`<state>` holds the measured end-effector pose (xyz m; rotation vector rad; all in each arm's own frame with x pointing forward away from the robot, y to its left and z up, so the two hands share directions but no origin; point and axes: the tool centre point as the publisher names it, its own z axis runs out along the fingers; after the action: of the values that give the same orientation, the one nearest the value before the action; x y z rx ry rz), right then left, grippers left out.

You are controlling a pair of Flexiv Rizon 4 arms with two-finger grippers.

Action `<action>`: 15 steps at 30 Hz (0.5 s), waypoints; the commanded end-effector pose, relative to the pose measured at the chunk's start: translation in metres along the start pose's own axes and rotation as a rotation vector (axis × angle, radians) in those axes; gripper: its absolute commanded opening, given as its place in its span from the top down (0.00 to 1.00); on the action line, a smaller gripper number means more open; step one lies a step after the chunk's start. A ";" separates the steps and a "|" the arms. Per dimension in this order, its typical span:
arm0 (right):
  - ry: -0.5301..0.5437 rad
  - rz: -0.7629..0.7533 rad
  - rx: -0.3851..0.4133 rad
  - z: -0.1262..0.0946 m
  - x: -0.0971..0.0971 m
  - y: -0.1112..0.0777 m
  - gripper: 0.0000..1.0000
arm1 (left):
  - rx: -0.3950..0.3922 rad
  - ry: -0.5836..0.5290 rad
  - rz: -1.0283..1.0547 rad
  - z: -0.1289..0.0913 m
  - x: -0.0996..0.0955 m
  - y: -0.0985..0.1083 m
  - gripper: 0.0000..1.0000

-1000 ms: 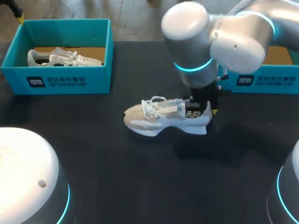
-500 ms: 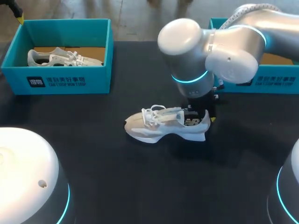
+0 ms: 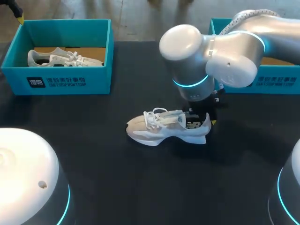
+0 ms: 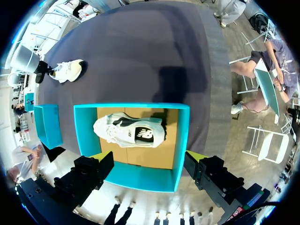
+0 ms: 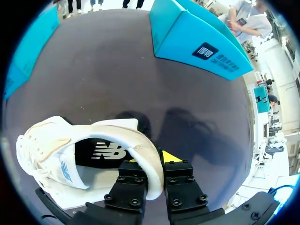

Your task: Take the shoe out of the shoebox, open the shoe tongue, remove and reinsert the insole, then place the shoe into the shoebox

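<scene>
The shoe (image 3: pixel 166 127) stands on its sole near the middle of the bench (image 3: pixel 140 183), toe to the left and heel to the right, outside both boxes. The right arm (image 3: pixel 220 51) comes down over the heel. Its end effector (image 5: pixel 157 165) is nearly closed and pinches the heel collar, with one finger inside the shoe and one outside. The right box (image 3: pixel 276 85) sits at the far right, partly hidden by the arm. The left box (image 3: pixel 61 82) sits at the far left and holds a second shoe (image 3: pixel 61 57) standing on its sole. The left end effector (image 4: pixel 147 157) hangs over that box, fingers spread wide, gripping nothing.
</scene>
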<state>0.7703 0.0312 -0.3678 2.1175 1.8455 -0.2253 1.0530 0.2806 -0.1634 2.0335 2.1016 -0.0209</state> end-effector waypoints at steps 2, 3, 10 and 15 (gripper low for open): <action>0.000 0.005 0.002 0.002 0.004 0.002 0.74 | -0.002 0.001 0.001 0.000 0.000 -0.001 0.00; 0.001 0.007 0.002 0.002 0.004 0.002 0.38 | -0.002 0.001 0.001 0.000 0.000 -0.001 0.00; 0.022 0.035 -0.003 -0.014 -0.002 0.001 0.00 | -0.002 0.001 0.001 0.000 0.000 -0.001 0.00; 0.062 0.043 -0.031 -0.048 -0.008 0.003 0.00 | -0.002 0.001 0.001 0.000 0.000 -0.001 0.00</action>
<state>0.7758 0.0459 -0.3438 2.1614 1.8165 -0.1663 1.0530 0.2806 -0.1634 2.0335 2.1016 -0.0209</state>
